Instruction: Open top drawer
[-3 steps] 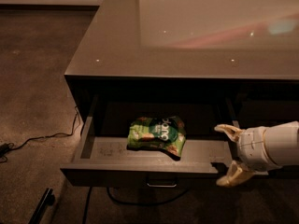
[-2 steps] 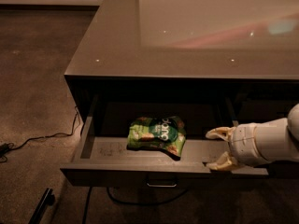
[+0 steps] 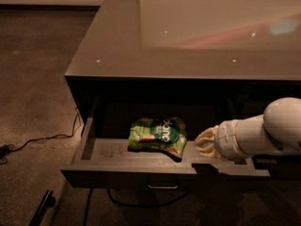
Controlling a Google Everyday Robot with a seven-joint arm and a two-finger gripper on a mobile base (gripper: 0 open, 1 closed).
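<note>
The top drawer (image 3: 127, 175) is a wide, shallow dark grey drawer that stands pulled out from under the counter. Its pale grey floor (image 3: 106, 150) shows. A small pull handle (image 3: 162, 186) shows at the lower edge of its front panel. A green snack bag (image 3: 157, 135) lies inside near the middle. My gripper (image 3: 203, 145) is cream coloured, on a white arm (image 3: 263, 133) coming in from the right. It hovers over the right part of the drawer, just behind the front panel and right of the bag.
A glossy dark counter top (image 3: 188, 36) overhangs the drawer. A cable (image 3: 42, 139) runs across the brown carpet at the left. A dark bar (image 3: 42, 206) lies on the floor at the bottom left. Another cable (image 3: 141, 202) hangs below the drawer front.
My gripper has moved left and inward from outside the drawer's right front corner to over the drawer. The drawer and the bag have not moved.
</note>
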